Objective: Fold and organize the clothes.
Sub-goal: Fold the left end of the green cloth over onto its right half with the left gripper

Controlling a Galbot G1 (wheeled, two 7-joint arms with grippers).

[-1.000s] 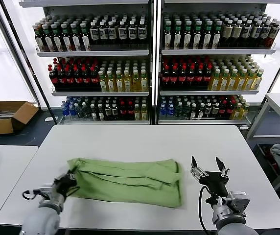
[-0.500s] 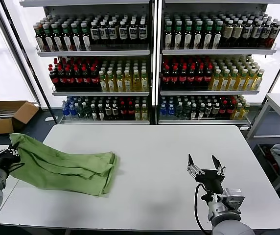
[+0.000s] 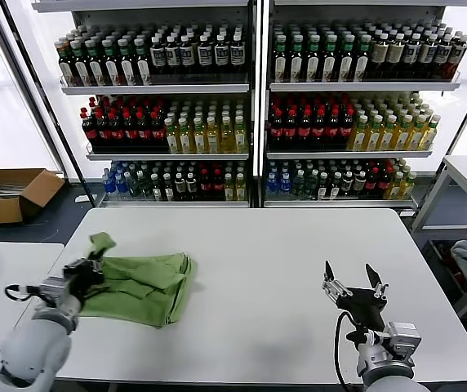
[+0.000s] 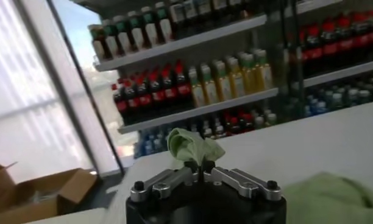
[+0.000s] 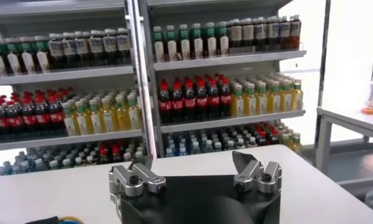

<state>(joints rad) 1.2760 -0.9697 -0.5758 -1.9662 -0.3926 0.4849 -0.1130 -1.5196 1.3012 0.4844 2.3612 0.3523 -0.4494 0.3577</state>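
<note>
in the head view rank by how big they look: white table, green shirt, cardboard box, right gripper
1. white table, by far the largest
2. green shirt, pinched at one corner by the left gripper
3. cardboard box, cut off by the frame edge and farther away, so uncertain
4. right gripper, open, smallest

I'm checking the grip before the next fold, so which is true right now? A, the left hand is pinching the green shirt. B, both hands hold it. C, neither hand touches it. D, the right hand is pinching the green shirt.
A: the left hand is shut on a bunched corner of the green shirt, while the right hand stands open and empty, apart from it.
</note>
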